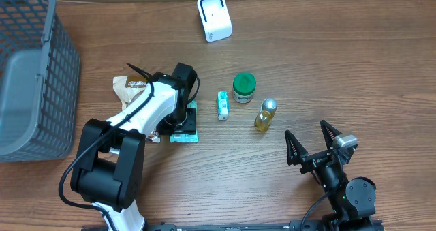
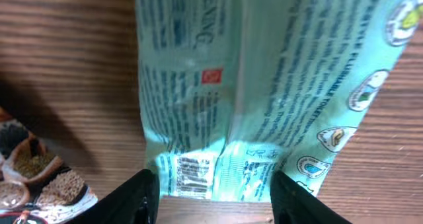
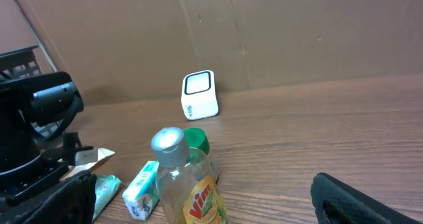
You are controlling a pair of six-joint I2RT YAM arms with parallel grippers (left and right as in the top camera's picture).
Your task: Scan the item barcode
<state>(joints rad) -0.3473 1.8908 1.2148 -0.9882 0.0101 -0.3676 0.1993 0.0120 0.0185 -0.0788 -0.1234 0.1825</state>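
Note:
A teal wipes pack [image 1: 185, 133] lies flat on the table under my left gripper [image 1: 182, 118]. In the left wrist view the pack [image 2: 264, 85] fills the frame, and its barcode [image 2: 192, 172] faces up at the near end. My left gripper [image 2: 211, 201] stands open, its fingers [image 2: 139, 197] apart at that near edge, with the pack's end between them. The white scanner [image 1: 214, 17] stands at the table's back, also seen as the scanner [image 3: 199, 94] in the right wrist view. My right gripper [image 1: 308, 132] is wide open and empty at the front right.
A small tissue pack [image 1: 222, 104], a green-lidded jar [image 1: 244, 86] and a Vim bottle [image 1: 265, 114] sit mid-table. A brown snack packet [image 1: 129, 86] lies left of the wipes. A grey basket [image 1: 27, 74] fills the left edge.

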